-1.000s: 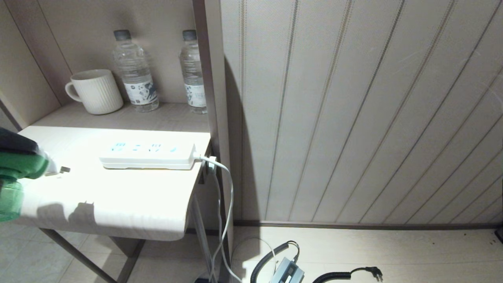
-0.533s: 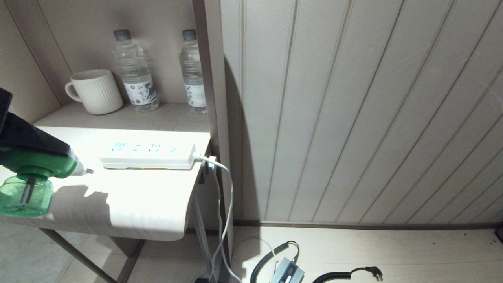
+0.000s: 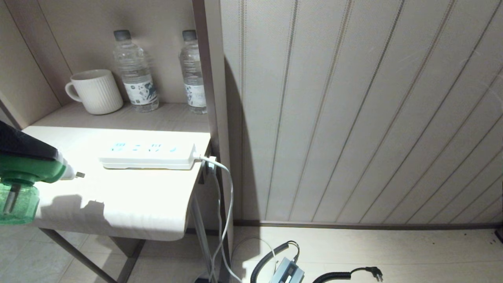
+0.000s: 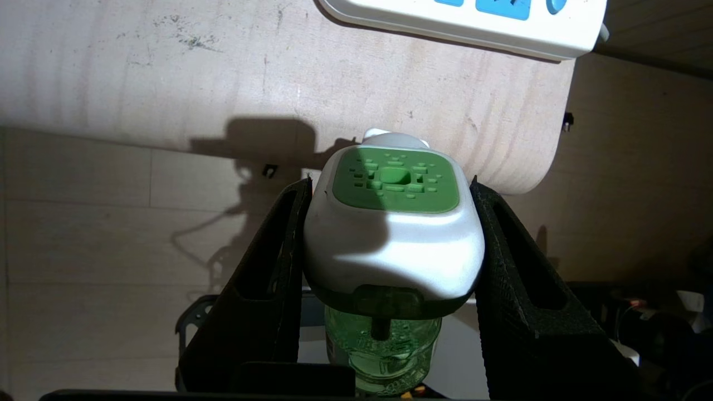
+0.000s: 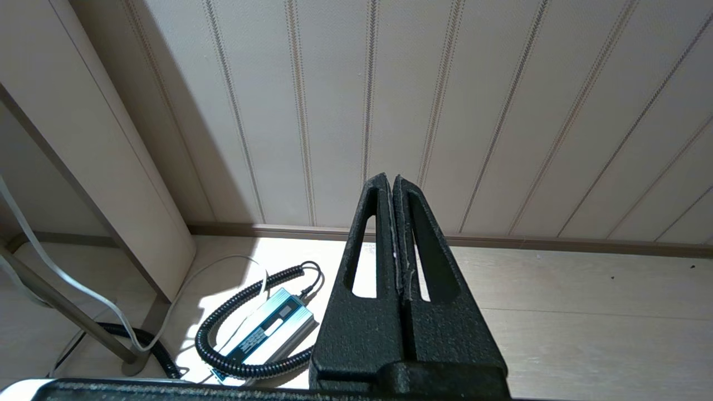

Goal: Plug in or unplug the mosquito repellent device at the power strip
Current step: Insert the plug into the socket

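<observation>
While our left gripper (image 4: 390,234) clamps its jaws on the white head of the mosquito repellent device (image 3: 27,173), we hold it at the desk's (image 3: 129,200) nine o'clock edge, prongs toward the power strip (image 3: 147,156), apart from it. Our right gripper (image 5: 394,192), jaws closed and empty, hangs above the floor.

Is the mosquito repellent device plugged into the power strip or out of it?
Out. The left gripper holds the mosquito repellent device above the table's near edge, its prongs bare and well short of the power strip.
</observation>
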Available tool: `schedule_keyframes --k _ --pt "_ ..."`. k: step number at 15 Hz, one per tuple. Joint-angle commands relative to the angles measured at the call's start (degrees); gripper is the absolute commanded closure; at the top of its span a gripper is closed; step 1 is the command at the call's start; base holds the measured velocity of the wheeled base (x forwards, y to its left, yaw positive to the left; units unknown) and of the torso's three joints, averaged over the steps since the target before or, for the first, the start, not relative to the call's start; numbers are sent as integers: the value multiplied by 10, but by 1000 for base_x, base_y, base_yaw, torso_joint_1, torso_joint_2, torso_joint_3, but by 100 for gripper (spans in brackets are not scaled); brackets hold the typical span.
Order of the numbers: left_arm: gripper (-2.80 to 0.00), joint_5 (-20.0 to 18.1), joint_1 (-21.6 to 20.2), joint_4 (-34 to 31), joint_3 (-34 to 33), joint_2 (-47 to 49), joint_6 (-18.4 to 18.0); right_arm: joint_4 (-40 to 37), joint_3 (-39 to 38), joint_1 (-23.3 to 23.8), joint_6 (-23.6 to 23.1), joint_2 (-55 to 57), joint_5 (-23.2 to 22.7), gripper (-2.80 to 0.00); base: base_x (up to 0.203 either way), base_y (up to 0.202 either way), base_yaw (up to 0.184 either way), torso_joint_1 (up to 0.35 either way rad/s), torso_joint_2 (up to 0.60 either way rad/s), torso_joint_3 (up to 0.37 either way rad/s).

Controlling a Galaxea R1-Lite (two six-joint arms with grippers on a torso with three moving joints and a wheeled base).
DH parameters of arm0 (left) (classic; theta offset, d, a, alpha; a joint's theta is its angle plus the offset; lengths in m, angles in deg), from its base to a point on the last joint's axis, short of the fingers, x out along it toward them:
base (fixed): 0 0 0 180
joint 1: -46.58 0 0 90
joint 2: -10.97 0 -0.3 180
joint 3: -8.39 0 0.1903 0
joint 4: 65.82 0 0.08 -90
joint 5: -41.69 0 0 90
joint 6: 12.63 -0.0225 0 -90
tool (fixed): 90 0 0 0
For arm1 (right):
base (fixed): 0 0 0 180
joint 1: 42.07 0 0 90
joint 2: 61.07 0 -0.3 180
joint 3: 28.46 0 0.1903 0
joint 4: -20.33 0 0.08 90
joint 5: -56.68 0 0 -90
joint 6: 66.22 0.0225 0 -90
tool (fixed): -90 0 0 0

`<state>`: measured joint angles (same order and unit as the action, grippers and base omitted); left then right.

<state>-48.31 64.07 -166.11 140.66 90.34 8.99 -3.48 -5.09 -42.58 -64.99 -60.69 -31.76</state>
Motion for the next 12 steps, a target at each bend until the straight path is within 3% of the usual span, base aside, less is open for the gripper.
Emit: schedule_keyframes --k 1,4,12 --pt "0 0 0 -6 0 -3 2 0 0 0 0 0 0 0 0 0 0 0 0 0" --pt "0 -1 0 -6 0 -3 2 0 0 0 0 0 0 0 0 0 0 64 -203 -144" --pt "0 -9 10 -1 -1 56 7 0 0 0 0 0 0 0 0 0 0 167 -441 -278"
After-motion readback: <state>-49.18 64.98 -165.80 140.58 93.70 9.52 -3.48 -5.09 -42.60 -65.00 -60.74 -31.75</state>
